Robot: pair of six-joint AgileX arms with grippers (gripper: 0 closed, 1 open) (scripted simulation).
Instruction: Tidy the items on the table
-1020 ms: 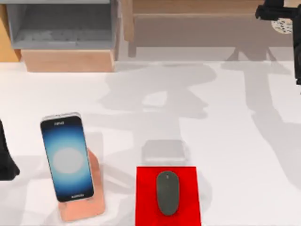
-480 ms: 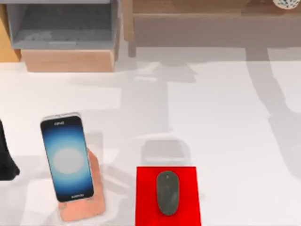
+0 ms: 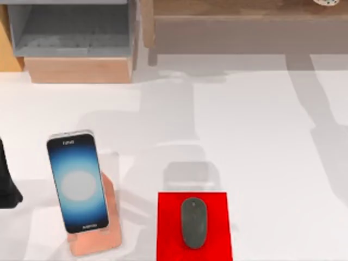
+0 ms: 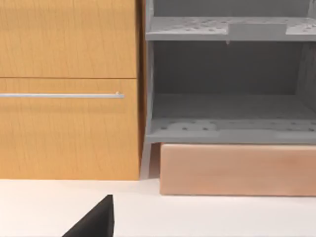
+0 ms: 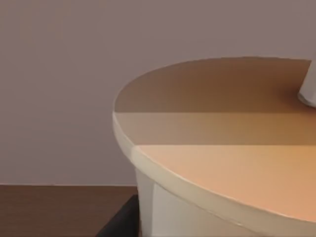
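While the smartphone (image 3: 78, 183) at lower left leans on its stand (image 3: 103, 239), you can't read its tiny screen text; the bubble-tea cup (image 5: 222, 163) sits close before the right wrist camera, and the claws' state can't be told.

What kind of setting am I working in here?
Likely a rendered office desk: a smartphone propped on a stand, a mouse on a red pad, and a wooden shelf unit behind.
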